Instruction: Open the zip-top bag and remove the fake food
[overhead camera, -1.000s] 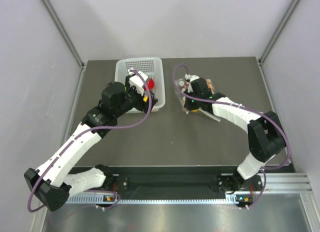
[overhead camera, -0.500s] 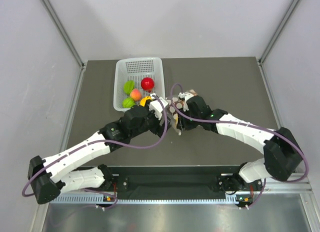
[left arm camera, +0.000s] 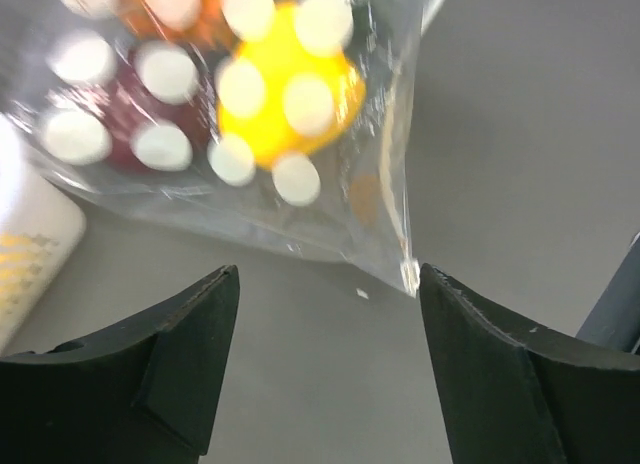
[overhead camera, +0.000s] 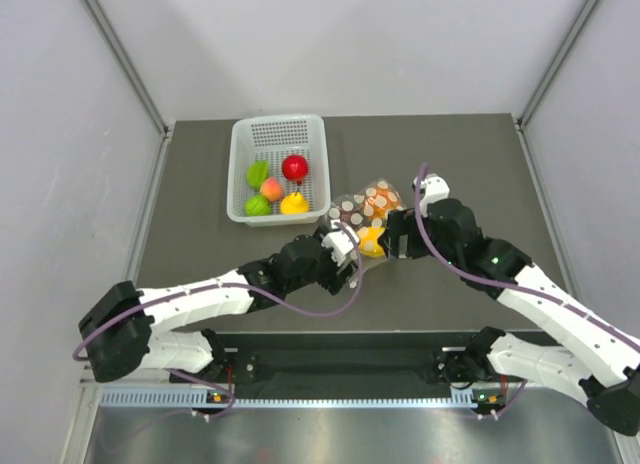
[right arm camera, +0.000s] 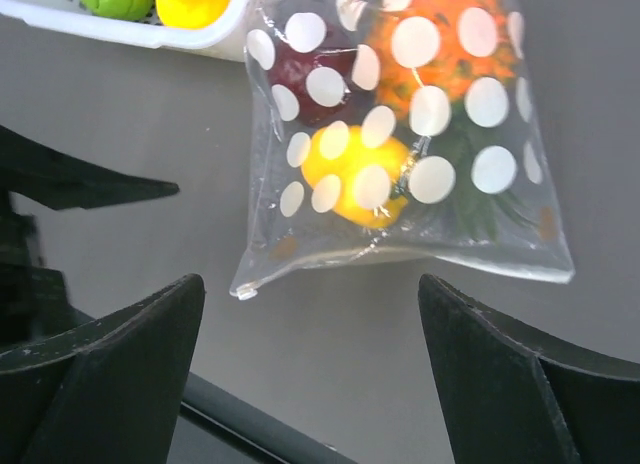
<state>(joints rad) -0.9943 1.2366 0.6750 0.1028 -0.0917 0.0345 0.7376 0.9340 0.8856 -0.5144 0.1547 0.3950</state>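
Now: bag [overhead camera: 362,212] laid mid counter [overhead camera: 450,154]; pepper [overhead camera: 371,241], pineapple [overhead camera: 382,199], maroon piece [right arm camera: 300,69] contained. Basket [overhead camera: 243,144] toward far-left corner; apple [overhead camera: 294,167] contained. Left gripper [left arm camera: 325,314], right gripper [right arm camera: 310,314] spread, nothing gripped.

Dark table [overhead camera: 460,164], white basket [overhead camera: 280,134] at back, zip-top bag [overhead camera: 365,206] just beside

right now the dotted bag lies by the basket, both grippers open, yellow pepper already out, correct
No. The yellow pepper is inside the zip-top bag, as the right wrist view shows. The bag does lie by the basket, left gripper and right gripper open.
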